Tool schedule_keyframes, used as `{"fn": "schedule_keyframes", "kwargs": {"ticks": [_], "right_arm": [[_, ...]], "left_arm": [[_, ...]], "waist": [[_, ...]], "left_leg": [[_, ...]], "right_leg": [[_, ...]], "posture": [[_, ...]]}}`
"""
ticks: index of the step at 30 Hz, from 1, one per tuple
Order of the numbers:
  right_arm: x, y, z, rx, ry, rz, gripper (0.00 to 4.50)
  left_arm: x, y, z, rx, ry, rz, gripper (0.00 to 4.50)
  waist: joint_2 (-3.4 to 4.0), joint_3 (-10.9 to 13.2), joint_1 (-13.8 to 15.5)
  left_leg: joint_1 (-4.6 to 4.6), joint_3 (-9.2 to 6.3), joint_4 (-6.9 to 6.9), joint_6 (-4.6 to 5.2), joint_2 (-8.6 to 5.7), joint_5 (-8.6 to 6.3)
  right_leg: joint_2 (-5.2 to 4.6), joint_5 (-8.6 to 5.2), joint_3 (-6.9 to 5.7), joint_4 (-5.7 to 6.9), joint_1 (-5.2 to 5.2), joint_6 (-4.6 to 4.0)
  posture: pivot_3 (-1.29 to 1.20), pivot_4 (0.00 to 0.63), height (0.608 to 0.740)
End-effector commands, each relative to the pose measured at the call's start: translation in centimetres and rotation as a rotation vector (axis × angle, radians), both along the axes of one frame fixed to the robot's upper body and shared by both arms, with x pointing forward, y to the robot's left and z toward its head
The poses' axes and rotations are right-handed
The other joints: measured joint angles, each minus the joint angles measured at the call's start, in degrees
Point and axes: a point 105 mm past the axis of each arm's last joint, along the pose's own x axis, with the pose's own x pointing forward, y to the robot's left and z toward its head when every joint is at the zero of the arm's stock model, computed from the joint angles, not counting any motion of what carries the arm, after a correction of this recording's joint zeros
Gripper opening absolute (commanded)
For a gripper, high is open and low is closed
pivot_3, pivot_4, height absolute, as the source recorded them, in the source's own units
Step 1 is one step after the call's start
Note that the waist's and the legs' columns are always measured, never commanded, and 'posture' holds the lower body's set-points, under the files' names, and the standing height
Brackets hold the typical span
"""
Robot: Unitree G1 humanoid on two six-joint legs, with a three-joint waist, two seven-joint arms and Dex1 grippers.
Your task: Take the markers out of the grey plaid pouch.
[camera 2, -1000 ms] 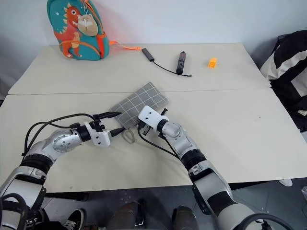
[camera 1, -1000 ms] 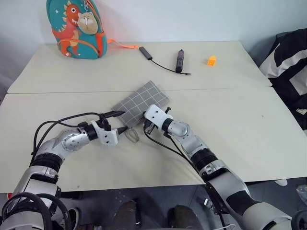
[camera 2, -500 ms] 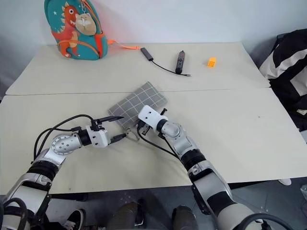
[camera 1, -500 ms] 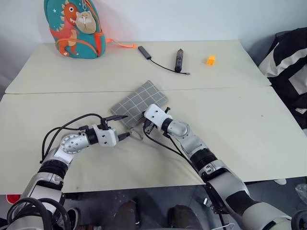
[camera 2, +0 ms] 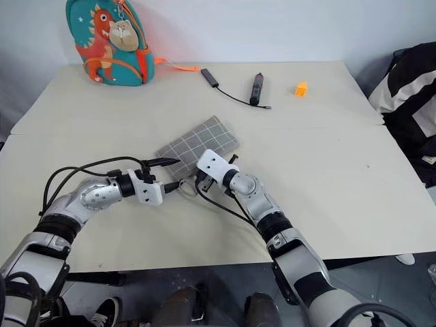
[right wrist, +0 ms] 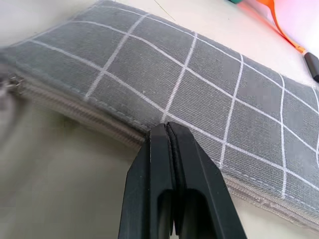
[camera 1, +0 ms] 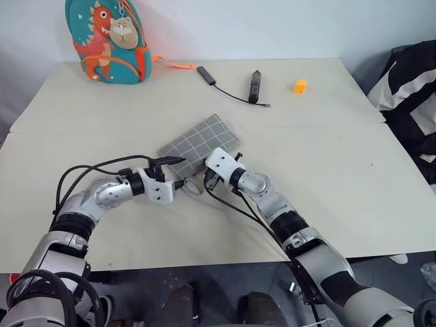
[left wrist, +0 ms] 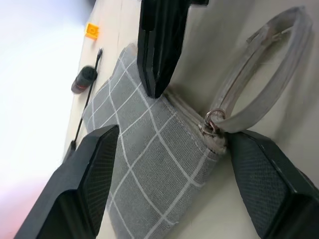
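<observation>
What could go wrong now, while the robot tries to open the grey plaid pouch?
The open left end effector straddles the flat grey plaid fabric pouch corner; it may grab fabric instead of the small metal ring pull. The shut right end effector only presses the zipper edge, so the pouch could slide.

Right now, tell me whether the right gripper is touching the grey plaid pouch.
Touching. Right wrist view: the shut right gripper presses its tips on the grey plaid pouch at its zipper edge.

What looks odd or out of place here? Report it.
Nothing spilled or damaged. The grey plaid pouch lies askew across the table seam, still zipped. The shut right end effector presses on its zipper edge, and the open left end effector straddles the corner by the ring pull.
</observation>
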Motion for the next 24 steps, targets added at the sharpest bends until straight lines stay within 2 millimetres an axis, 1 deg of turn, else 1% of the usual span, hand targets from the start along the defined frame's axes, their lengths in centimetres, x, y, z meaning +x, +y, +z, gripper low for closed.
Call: {"fn": "schedule_keyframes", "kwargs": {"ticks": [1, 3, 5, 6, 7, 9, 12, 13, 18, 22, 24], "right_arm": [[-0.1, 0.6, 2.0, 0.038, -0.051, 0.024, 0.01], [0.0, 0.5, 2.1, 0.041, -0.053, 0.022, 0.00], [0.0, 0.5, 2.2, 0.042, -0.054, 0.021, 0.00], [0.0, 0.4, 2.3, 0.043, -0.055, 0.021, 0.00], [0.0, 0.4, 2.3, 0.042, -0.055, 0.021, 0.00], [0.1, 0.4, 2.3, 0.041, -0.056, 0.020, 0.00], [0.1, 0.4, 2.3, 0.045, -0.057, 0.020, 0.00], [0.1, 0.5, 2.4, 0.047, -0.058, 0.020, 0.00], [0.1, 0.6, 2.6, 0.052, -0.061, 0.021, 0.00], [0.1, 0.4, 2.6, 0.048, -0.068, 0.015, 0.00], [0.1, 0.4, 2.9, 0.060, -0.076, 0.020, 0.00]], "left_arm": [[-0.1, 1.4, -4.0, 0.041, 0.171, 0.096, 3.43], [-0.4, 1.1, -4.8, 0.027, 0.222, 0.089, 2.97], [-0.8, 1.0, -5.3, 0.002, 0.268, 0.088, 2.30], [-1.0, 1.0, -5.4, 0.001, 0.276, 0.083, 2.06], [-1.1, 1.0, -5.4, 0.000, 0.278, 0.078, 1.64], [-1.1, 1.1, -5.2, -0.025, 0.277, 0.084, 1.13], [-1.2, 1.1, -5.0, -0.061, 0.294, 0.095, 0.25], [-1.2, 1.1, -4.9, -0.073, 0.297, 0.098, 0.12], [-1.3, 0.7, -4.2, -0.149, 0.307, 0.094, 0.12], [-1.2, 0.2, -2.6, -0.219, 0.247, 0.073, 0.12], [-1.5, -0.3, -1.2, -0.251, 0.196, 0.030, 0.12]], "waist": [[0.00, 0.0, 0.0], [0.00, 0.0, 0.0], [0.00, 0.0, 0.0], [0.00, 0.0, 0.0], [0.00, 0.0, 0.0], [0.04, 0.0, -0.2], [0.05, 0.0, -0.3], [0.05, 0.0, -0.3], [0.05, 0.0, -0.4], [0.05, 0.0, -0.5], [0.05, 0.0, -0.5]], "left_leg": [[0.00, -0.01, 0.00, 0.00, 0.00, 0.00], [0.01, 0.00, 0.00, 0.00, 0.00, 0.00], [0.01, -0.01, 0.00, 0.00, 0.00, 0.00], [0.01, -0.01, 0.00, 0.00, 0.00, 0.00], [0.01, 0.00, 0.01, 0.00, 0.00, 0.00], [0.05, 0.02, 0.00, 0.00, 0.00, 0.00], [0.07, 0.02, -0.03, -0.01, 0.02, -0.01], [0.07, 0.02, -0.04, 0.00, 0.02, -0.01], [0.05, 0.03, -0.07, 0.02, 0.01, -0.03], [0.03, 0.04, -0.07, 0.04, 0.01, -0.06], [0.00, 0.03, -0.07, 0.04, 0.01, -0.06]], "right_leg": [[0.00, 0.00, 0.00, 0.00, 0.00, 0.00], [-0.01, 0.00, 0.00, 0.00, 0.00, 0.00], [-0.01, 0.00, -0.01, 0.00, 0.00, 0.00], [-0.02, 0.00, -0.01, -0.01, 0.01, 0.00], [-0.01, 0.00, -0.01, -0.01, 0.01, 0.00], [-0.01, 0.00, 0.00, -0.01, 0.02, 0.00], [-0.01, 0.00, -0.01, 0.00, 0.02, 0.00], [-0.01, 0.00, -0.02, 0.00, 0.02, 0.00], [0.00, 0.00, -0.01, 0.01, 0.08, 0.00], [0.00, 0.00, -0.02, -0.05, 0.10, 0.00], [0.00, 0.00, -0.03, -0.08, 0.09, 0.00]], "posture": [[0.00, 0.150, 0.740], [0.00, 0.150, 0.740], [0.00, 0.150, 0.740], [0.00, 0.150, 0.740], [0.00, 0.150, 0.740], [0.00, 0.150, 0.740], [0.00, 0.150, 0.740], [0.00, 0.150, 0.740], [0.00, 0.150, 0.740], [0.00, 0.150, 0.740], [0.00, 0.150, 0.740]]}}
